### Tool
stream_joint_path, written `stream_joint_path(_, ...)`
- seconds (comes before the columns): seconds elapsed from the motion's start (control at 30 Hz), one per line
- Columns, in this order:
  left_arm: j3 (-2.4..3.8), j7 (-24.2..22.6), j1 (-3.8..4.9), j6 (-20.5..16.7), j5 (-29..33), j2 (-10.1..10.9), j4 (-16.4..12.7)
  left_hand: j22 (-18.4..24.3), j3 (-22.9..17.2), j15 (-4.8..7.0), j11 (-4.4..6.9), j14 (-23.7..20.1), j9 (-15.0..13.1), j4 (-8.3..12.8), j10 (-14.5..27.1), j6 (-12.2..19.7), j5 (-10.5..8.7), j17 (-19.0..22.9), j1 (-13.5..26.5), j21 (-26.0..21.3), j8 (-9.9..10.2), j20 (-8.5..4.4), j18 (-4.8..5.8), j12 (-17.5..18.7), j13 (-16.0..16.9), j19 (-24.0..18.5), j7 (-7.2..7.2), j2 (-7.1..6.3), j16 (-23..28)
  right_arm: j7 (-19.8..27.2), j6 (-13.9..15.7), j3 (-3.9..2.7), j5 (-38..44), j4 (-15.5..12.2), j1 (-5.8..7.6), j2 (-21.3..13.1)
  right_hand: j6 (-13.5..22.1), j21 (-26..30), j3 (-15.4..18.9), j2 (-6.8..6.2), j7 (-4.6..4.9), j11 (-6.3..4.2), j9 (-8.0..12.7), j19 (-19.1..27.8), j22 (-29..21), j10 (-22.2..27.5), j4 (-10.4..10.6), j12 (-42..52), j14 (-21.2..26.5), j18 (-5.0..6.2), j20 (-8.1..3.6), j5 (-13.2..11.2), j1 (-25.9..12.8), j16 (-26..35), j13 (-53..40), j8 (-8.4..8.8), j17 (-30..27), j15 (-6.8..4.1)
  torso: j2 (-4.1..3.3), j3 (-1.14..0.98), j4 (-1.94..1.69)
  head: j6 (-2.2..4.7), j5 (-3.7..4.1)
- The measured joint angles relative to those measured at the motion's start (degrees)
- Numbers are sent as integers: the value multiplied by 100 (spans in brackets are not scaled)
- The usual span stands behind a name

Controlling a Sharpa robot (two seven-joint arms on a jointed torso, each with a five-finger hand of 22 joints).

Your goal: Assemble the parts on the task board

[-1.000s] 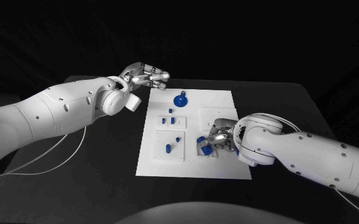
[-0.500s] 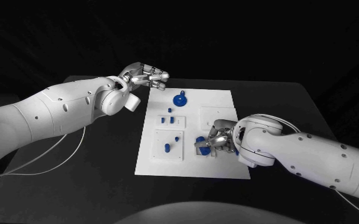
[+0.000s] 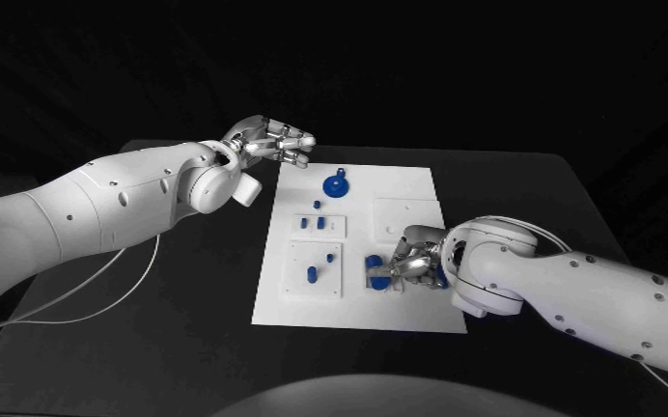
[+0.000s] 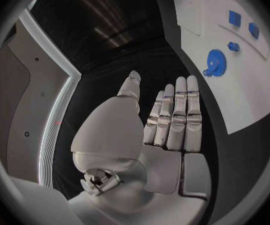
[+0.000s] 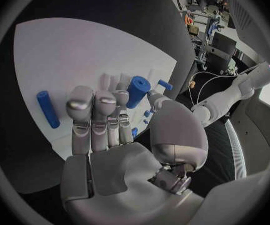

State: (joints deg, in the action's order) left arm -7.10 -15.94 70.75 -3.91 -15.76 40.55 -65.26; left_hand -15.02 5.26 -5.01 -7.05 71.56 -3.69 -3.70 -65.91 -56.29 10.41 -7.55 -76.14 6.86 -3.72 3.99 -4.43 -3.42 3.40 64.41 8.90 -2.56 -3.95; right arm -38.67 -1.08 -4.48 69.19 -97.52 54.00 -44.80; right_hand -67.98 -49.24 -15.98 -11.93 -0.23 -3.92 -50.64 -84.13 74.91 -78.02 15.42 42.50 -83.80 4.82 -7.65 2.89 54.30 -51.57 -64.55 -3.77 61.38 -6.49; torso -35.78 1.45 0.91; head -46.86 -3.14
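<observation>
white task board (image 3: 403, 190), small blue parts (image 3: 321, 225)

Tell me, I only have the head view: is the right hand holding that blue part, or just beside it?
Observer: In the right wrist view, the right hand looks to pinch a blue cylinder between thumb and fingers.
Operator: Any other part nearby?
Observer: A blue peg lies flat on the task board, apart from the fingers.
Operator: And the left hand?
Observer: In the left wrist view, the left hand holds nothing, fingers straight; the blue gear lies untouched on the board.
</observation>
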Motion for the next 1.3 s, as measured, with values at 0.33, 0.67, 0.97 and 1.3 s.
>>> stream_joint_path(0.33,0,8,0,0,-5,-1,14,22,0,0,0,0,0,0,0,0,0,0,0,42,0,0,0,0,0,0,0,0,0,13,67,-53,-54,-102,-4,-111,-24,-35,102,-12,24,15,-35,22,0,-14,2,0,0,0,-21,0,115,0,-27,0,20,0,2,1,-4,29,6)
stream_joint_path(0.67,-1,22,-3,0,-9,6,20,42,0,0,0,0,0,0,0,0,0,1,0,42,0,0,0,0,-1,0,0,0,0,112,34,-220,-323,-313,-23,-386,-72,-67,141,152,31,22,-164,22,0,-22,-431,155,0,0,-21,0,378,-1,-177,0,45,0,1,0,-4,37,1)
stream_joint_path(0.97,-3,35,-12,1,-15,9,21,51,0,0,0,0,0,0,0,0,0,1,0,42,0,0,0,0,0,0,0,0,0,197,-121,-265,-509,-375,-50,-497,-92,-67,102,401,11,22,-137,22,0,-21,-1319,155,3,0,-21,1031,793,-24,-177,0,35,3,1,4,-4,29,-14)
stream_joint_path(1.3,-5,55,-16,4,-22,12,26,64,0,0,0,0,0,0,0,0,0,2,0,42,0,0,0,0,0,0,0,0,0,244,-286,-272,-621,-372,-80,-479,-144,-89,60,516,-40,2,99,22,0,-42,-2043,185,9,-88,-20,1986,738,-47,-176,0,26,-33,-2,7,-7,10,-23)
